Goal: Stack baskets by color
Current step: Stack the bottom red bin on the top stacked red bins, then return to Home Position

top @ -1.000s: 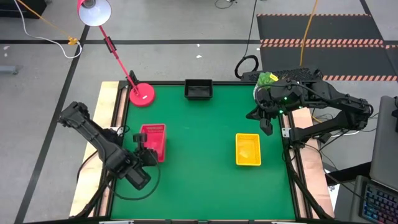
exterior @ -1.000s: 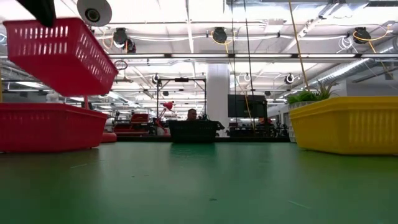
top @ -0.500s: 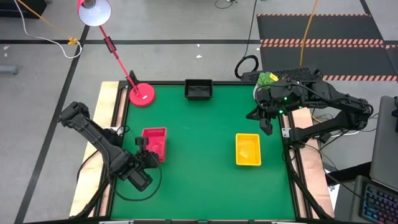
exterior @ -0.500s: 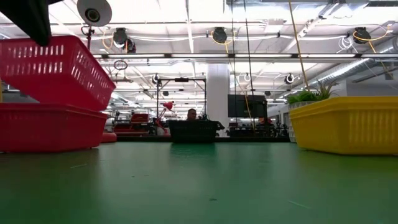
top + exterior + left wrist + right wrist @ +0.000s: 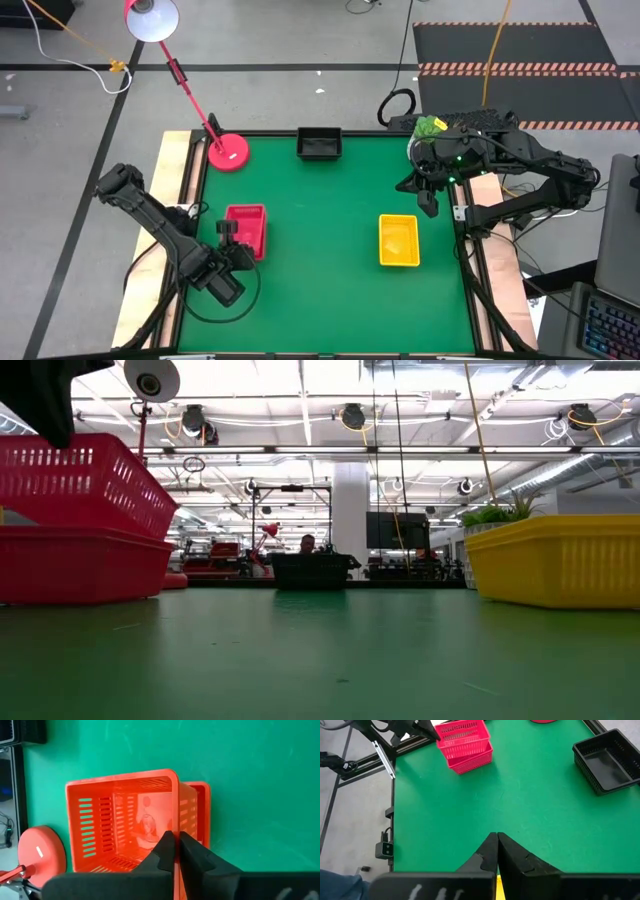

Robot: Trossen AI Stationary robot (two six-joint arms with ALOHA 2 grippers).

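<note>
Your left gripper has its jaws pinched tight on the near rim of a red basket. That basket is tilted, its far end resting in the red basket lying below it on the left of the green tabletop. The pink lamp base sits near the back left corner. A black basket is at the back edge. A yellow basket lies to the right. Your right gripper hangs over the right edge, jaws closed, holding nothing.
</note>
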